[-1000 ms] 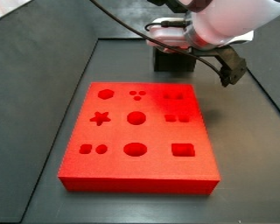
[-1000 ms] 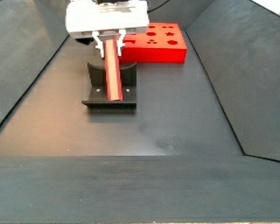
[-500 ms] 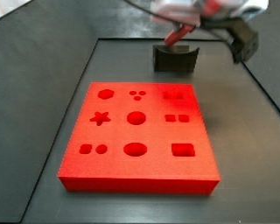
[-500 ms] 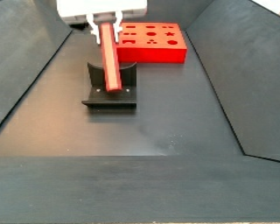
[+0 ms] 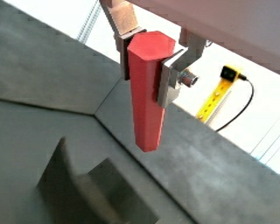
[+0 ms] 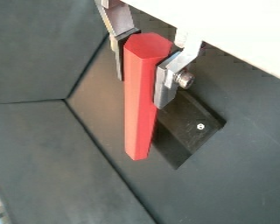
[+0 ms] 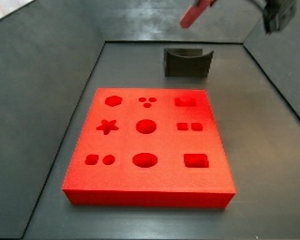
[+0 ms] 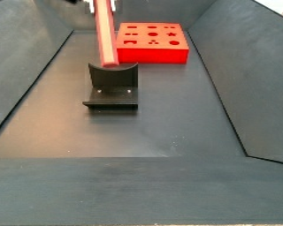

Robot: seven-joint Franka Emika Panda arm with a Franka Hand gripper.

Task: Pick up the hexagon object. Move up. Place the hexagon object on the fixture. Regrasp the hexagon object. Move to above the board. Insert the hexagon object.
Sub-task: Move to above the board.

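Note:
My gripper [image 5: 149, 52] is shut on the upper end of the hexagon object [image 5: 146, 92], a long red bar that hangs down from the fingers [image 5: 168, 79]. Both wrist views show this grip [image 6: 146, 54]. The bar [image 8: 105, 35] is lifted above the fixture [image 8: 112, 86] and apart from it; its lower end hangs just over the notch. In a side view only the bar's tip [image 7: 197, 13] shows at the upper edge, above the fixture [image 7: 187, 62]. The gripper body is cut off by the upper edge in both side views. The red board [image 7: 147, 141] lies flat with its recesses empty.
The fixture's base plate [image 6: 192, 131] lies below the bar. Dark sloped walls [image 8: 26, 79] enclose the floor on both sides. The board [image 8: 152, 42] lies beyond the fixture. A yellow object with a black cable is outside the enclosure.
The gripper has risen with the bar, lifting it clear of the fixture's notch. The gripper body has left the upper edge of both side views.

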